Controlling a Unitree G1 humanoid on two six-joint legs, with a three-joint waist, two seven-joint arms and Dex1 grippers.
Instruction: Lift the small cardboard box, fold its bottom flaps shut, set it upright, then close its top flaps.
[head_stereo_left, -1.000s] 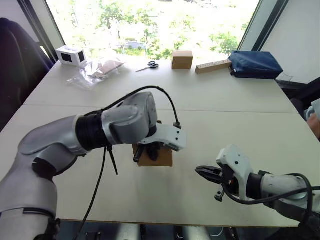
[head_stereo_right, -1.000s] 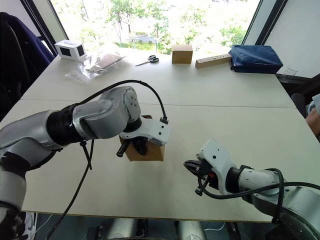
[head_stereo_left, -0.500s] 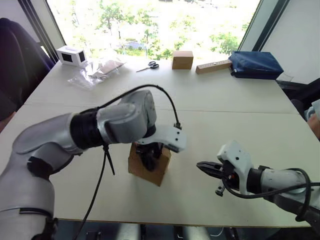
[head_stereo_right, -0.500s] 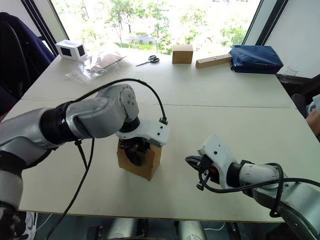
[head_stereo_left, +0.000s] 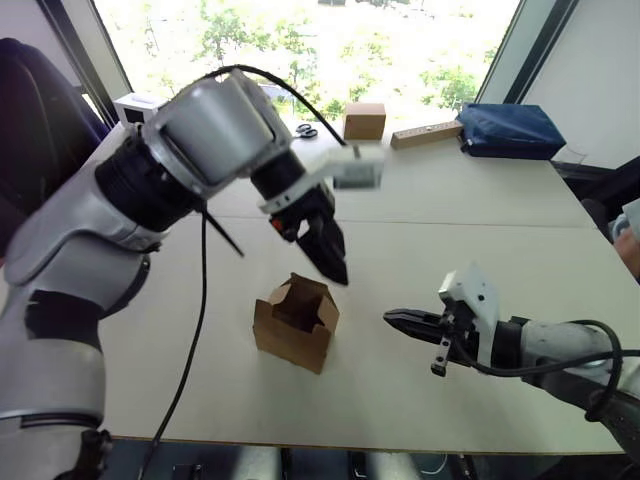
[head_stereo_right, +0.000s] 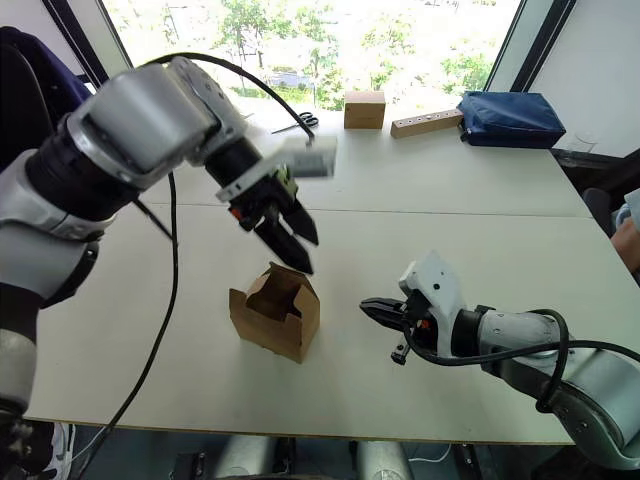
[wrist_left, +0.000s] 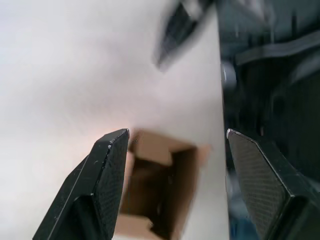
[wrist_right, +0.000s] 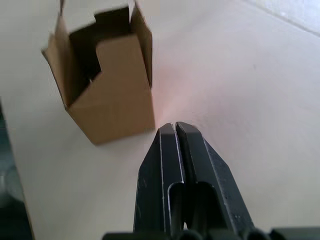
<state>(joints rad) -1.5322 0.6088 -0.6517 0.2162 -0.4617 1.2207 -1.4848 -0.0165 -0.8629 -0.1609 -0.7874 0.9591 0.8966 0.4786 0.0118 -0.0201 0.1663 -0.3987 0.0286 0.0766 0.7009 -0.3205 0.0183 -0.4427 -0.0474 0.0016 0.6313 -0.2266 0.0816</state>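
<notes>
The small cardboard box (head_stereo_left: 295, 325) stands upright on the white table (head_stereo_left: 480, 210), free of both grippers. Its top flaps (wrist_right: 142, 35) stand up around the open mouth. The bottom flaps are hidden underneath it. My left gripper (wrist_left: 177, 132) hangs open a short way above the box, fingers (head_stereo_left: 330, 258) pointing down at it with nothing between them. My right gripper (head_stereo_left: 392, 317) is shut and empty, low over the table just right of the box, its tip (wrist_right: 175, 126) aimed at the box's side wall.
Along the far edge lie a brown cardboard block (head_stereo_left: 364, 119), a wooden bar (head_stereo_left: 427, 132), a blue bag (head_stereo_left: 510, 128), scissors (head_stereo_left: 305, 129) and a white box with a dark window (head_stereo_left: 130, 103). A person's arm (head_stereo_left: 630, 225) shows at the right edge.
My left gripper has opened, let go of the box and risen above it. The box has gone from tilted to standing upright. My right gripper has edged a little toward the box.
</notes>
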